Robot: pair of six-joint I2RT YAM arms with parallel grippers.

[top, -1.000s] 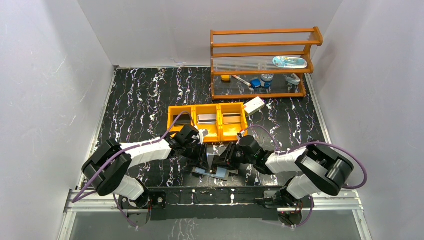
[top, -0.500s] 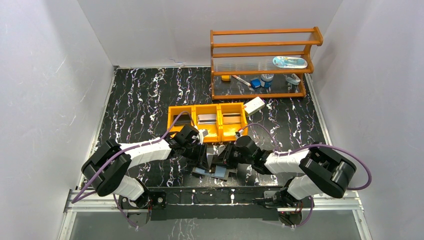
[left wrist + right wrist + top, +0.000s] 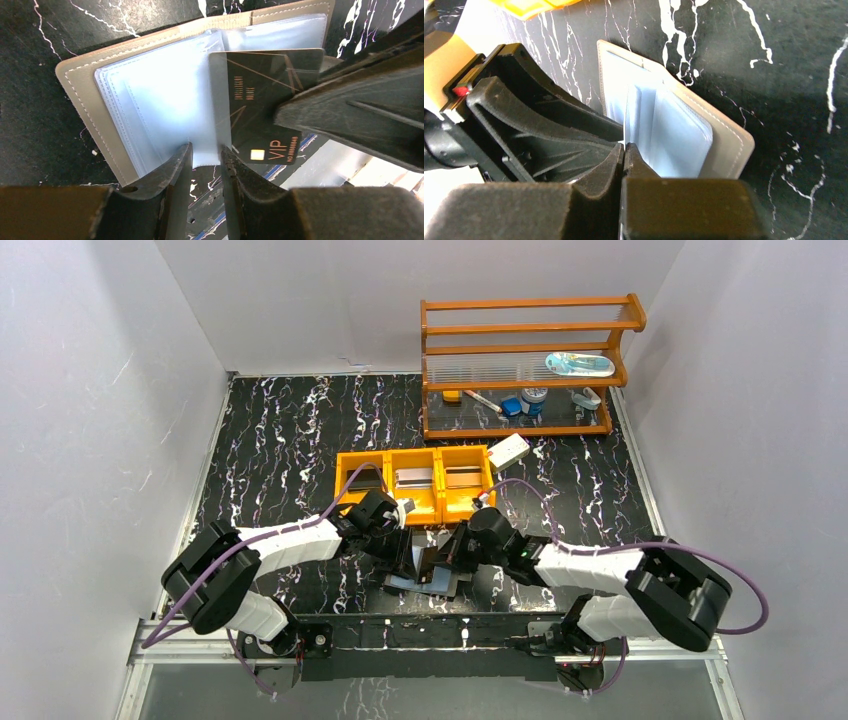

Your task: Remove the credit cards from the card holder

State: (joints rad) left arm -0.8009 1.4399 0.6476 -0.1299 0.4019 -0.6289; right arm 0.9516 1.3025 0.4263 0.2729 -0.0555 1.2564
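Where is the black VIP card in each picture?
Top external: too small to make out, somewhere between the two claws.
Left wrist: black VIP card right of centre, half out of the card holder.
Right wrist: not visible as a card.
Shared landmark: the open card holder on the marbled table.

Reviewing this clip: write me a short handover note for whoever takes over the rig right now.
Left gripper: nipped on a clear sleeve page of the card holder, which lies open on the table near the arm bases.
Right gripper: jaws shut on the edge of the dark card, which is partly out of its sleeve.
Orange tray: a card shows in each of its three compartments.
Done: the tray's cards are out of the holder.
Left: pull the dark card free and set it down, then check the other sleeves; they look empty, but I cannot see all of them.
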